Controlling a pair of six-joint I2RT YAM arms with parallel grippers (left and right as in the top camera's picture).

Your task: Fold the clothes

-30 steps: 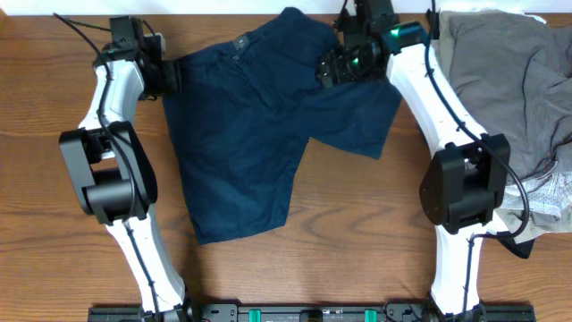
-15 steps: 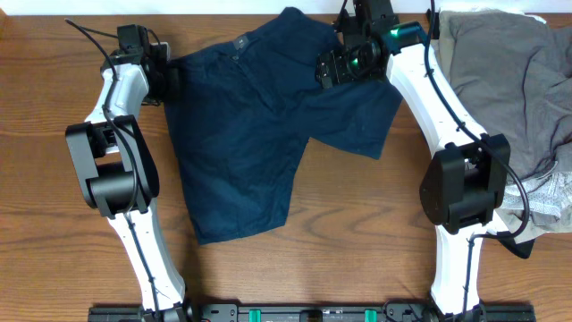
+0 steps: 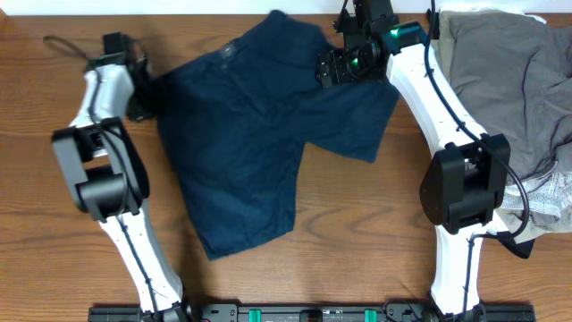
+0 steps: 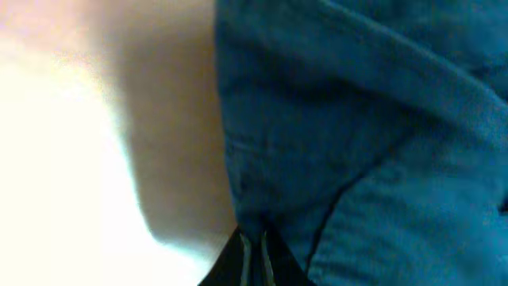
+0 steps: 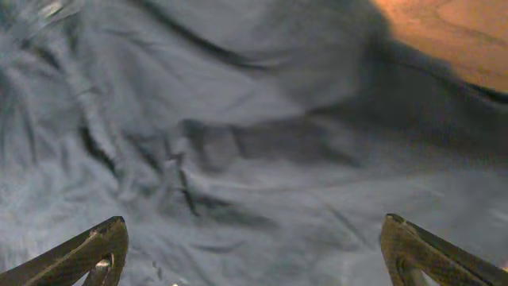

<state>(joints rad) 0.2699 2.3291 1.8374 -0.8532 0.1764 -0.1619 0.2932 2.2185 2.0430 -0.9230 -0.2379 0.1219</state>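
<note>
The dark navy shorts [image 3: 250,134] lie spread out over the middle of the wooden table [image 3: 357,224], waistband toward the back left and both legs toward the front and right. My left gripper [image 3: 147,91] is shut on the shorts' left edge. In the left wrist view its fingertips [image 4: 255,256] pinch a fold of navy cloth [image 4: 381,143]. My right gripper [image 3: 332,70] hovers over the upper right part of the shorts. It stands open, fingers [image 5: 101,248] spread wide above the cloth [image 5: 254,143] and holding nothing.
A grey garment [image 3: 509,72] is heaped at the back right of the table. In front of it lie a white-patterned cloth [image 3: 547,192] and a black piece [image 3: 518,243]. Bare wood shows left of the shorts and along the front edge.
My left gripper has shut on the shorts' left edge and drawn it toward the front, so the shorts shifted and turned a little. The right arm has not moved.
</note>
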